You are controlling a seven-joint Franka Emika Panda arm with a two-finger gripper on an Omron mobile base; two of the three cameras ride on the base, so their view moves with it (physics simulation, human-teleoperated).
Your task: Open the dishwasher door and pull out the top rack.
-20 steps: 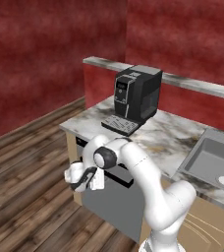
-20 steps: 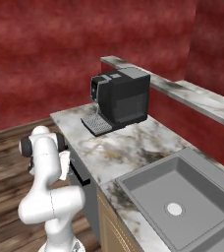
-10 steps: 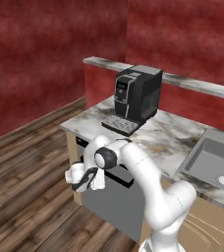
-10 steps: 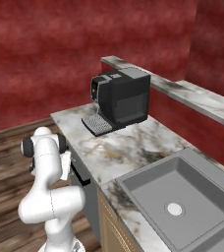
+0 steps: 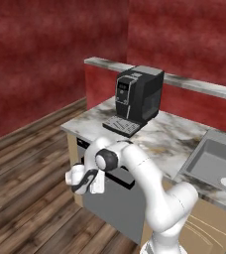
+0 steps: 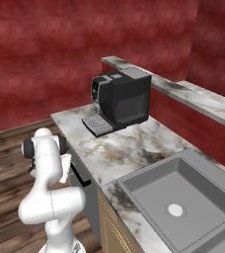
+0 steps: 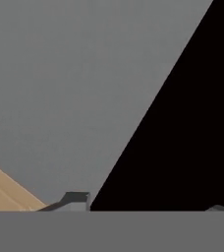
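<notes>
The dishwasher door (image 5: 112, 211) is a grey panel under the marble counter, and it stands closed. Its black bar handle (image 5: 121, 178) runs across below the black control strip. My gripper (image 5: 87, 181) is pressed up to the left end of that bar, with the white hand in front of the door. In the hand view the grey door (image 7: 84, 88) fills the left and the black handle (image 7: 182, 128) crosses diagonally. My gripper (image 7: 147, 204) has a fingertip on each side of the bar; contact is unclear. The top rack is hidden behind the closed door.
A black coffee machine (image 5: 137, 99) stands on the marble counter (image 5: 169, 136), and a grey sink (image 6: 178, 197) is set in to the right. A tan cabinet front (image 5: 74, 166) borders the door's right side. Wooden floor (image 5: 30, 198) lies open in front.
The hand has shifted very slightly at the handle's left end. The door is still closed and the base views have not shifted.
</notes>
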